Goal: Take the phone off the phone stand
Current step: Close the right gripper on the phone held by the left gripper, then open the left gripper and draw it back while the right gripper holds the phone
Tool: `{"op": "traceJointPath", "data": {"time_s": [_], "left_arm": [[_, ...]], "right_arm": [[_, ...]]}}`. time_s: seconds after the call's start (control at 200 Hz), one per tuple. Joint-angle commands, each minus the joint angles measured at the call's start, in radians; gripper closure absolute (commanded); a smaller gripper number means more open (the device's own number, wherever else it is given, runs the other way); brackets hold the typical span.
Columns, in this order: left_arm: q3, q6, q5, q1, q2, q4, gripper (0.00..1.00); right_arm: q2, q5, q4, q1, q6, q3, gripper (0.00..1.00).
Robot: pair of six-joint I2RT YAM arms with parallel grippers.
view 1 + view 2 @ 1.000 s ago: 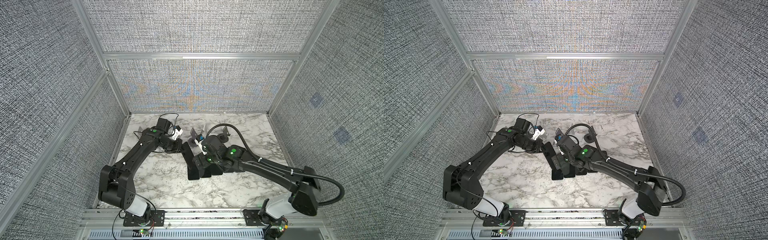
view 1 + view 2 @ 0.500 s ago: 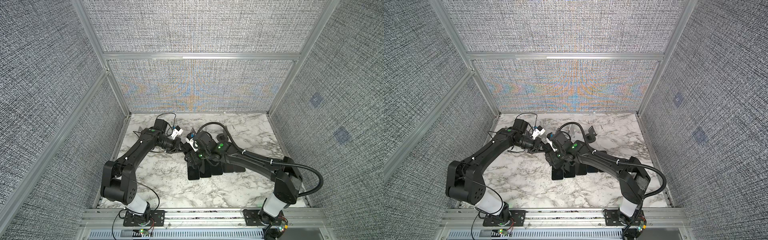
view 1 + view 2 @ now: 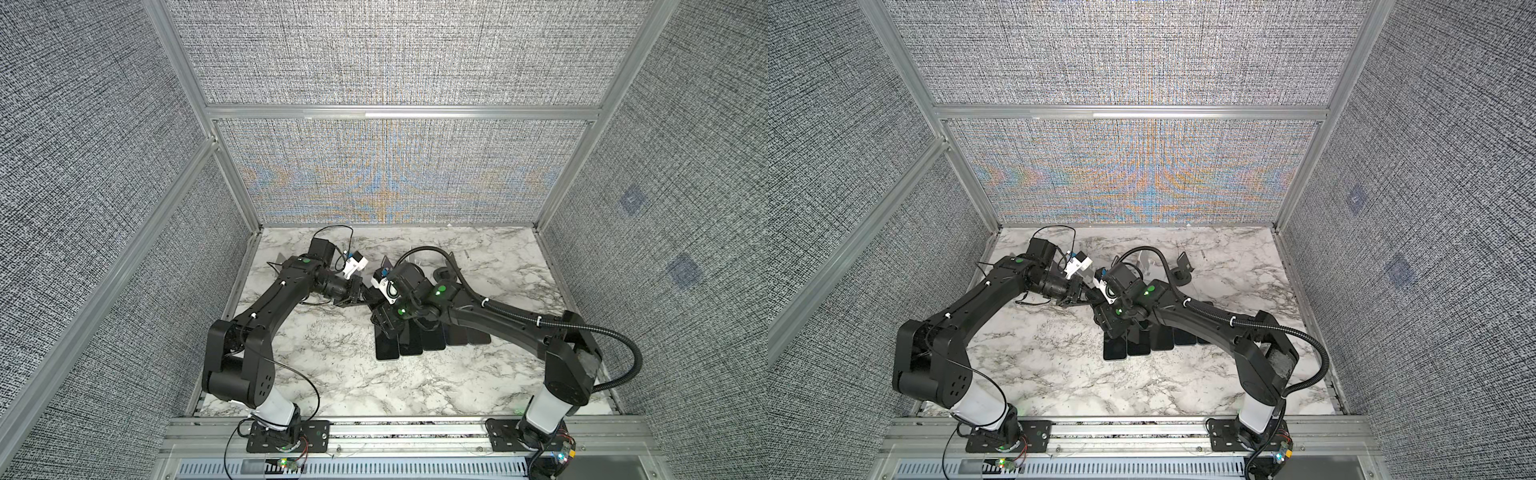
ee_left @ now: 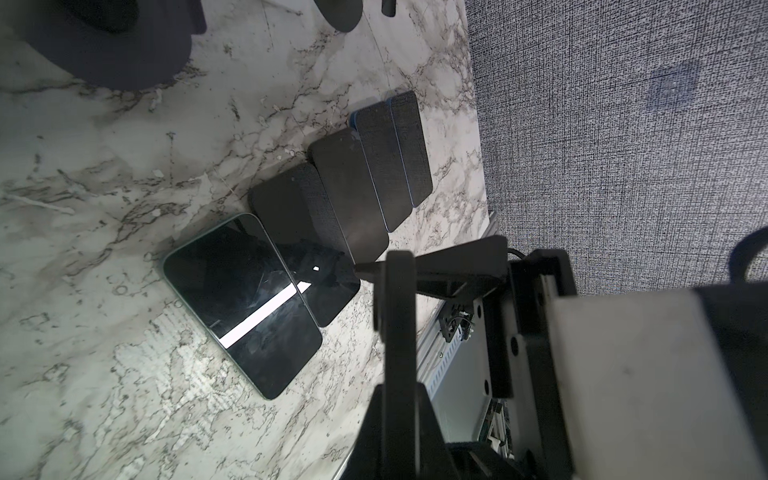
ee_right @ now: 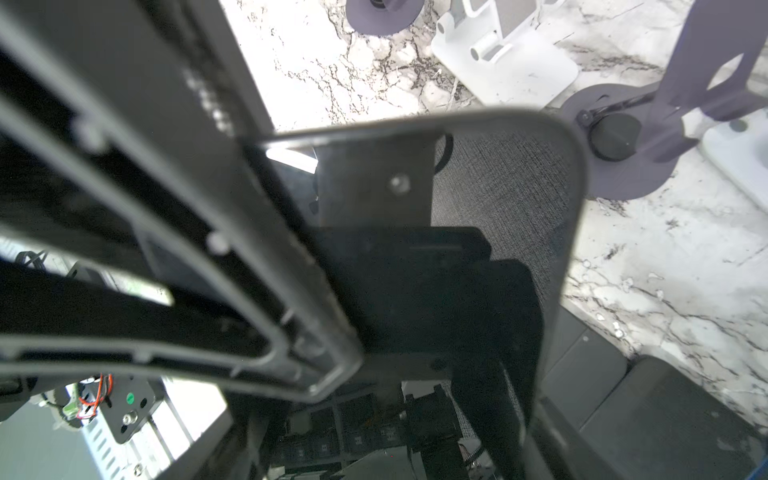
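the right claw (image 3: pixel 384 322) hangs over the dark, glossy phone with rounded corners and a grey rim (image 5: pixel 507 199). in the right wrist view one broad black finger (image 5: pixel 174 232) lies along a long edge of it. the other finger is lost among dark reflections, so i cannot tell whether this claw is spread or pinching.

the left claw (image 3: pixel 354 291) is pressed together at the phone, on the side toward the left edge of the surface. i cannot tell whether it holds the phone or nips part of the black phone stand, because the two claws hide the stand in both top views.

the phone is held up in the air near the middle of the white marble surface (image 3: pixel 332 374), already out of the stand. it hangs just beyond the far end of an overlapped row of flat dark phones (image 4: pixel 357 187). a white stand (image 5: pixel 507 62) and a grey-purple stand with a round foot (image 5: pixel 623 166) are nearer the far edge.

the step in hand looks like taking hold. to do it well, i would seat both fingers squarely on the long edges, not on the slick glass, and close firmly. then i would draw the phone up. if the left claw has hold of it, that claw must let go first. the lift should clear the flat row before any turn.
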Motion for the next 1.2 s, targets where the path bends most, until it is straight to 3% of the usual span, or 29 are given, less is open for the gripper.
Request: {"op": "traceJointPath", "data": {"time_s": [0.0,0.15,0.395,0.44,0.485,0.62,0.825,1.066,1.196], "left_arm": [[0.005,0.019,0.057,0.001,0.001,0.001,1.0],[0.005,0.018,0.052,0.001,0.006,0.001,1.0],[0.004,0.008,0.01,0.002,0.003,0.007,1.0],[0.004,0.005,0.0,0.001,0.003,0.009,0.79],[0.004,0.003,-0.006,0.002,0.003,0.009,0.66],[0.005,0.001,-0.032,0.004,-0.002,0.007,0.51],[0.001,-0.027,-0.106,0.041,-0.032,0.024,0.49],[-0.03,-0.091,-0.28,0.155,-0.141,0.091,0.49],[-0.047,-0.104,-0.409,0.205,-0.226,0.114,0.49]], "right_arm": [[-0.007,0.005,0.018,0.002,0.01,-0.005,0.33],[-0.029,0.025,0.031,0.002,0.015,-0.019,0.44],[-0.021,0.047,0.016,0.002,0.03,-0.014,0.49],[-0.019,0.056,0.008,0.002,0.039,-0.009,0.51],[-0.021,0.064,0.005,0.002,0.054,-0.007,0.52],[-0.033,0.08,0.014,0.002,0.085,-0.014,0.56],[-0.057,0.175,-0.065,0.006,0.165,-0.007,0.65],[-0.074,0.306,-0.123,0.033,0.365,-0.027,1.0],[-0.021,0.431,-0.203,0.091,0.518,0.038,1.0]]}}
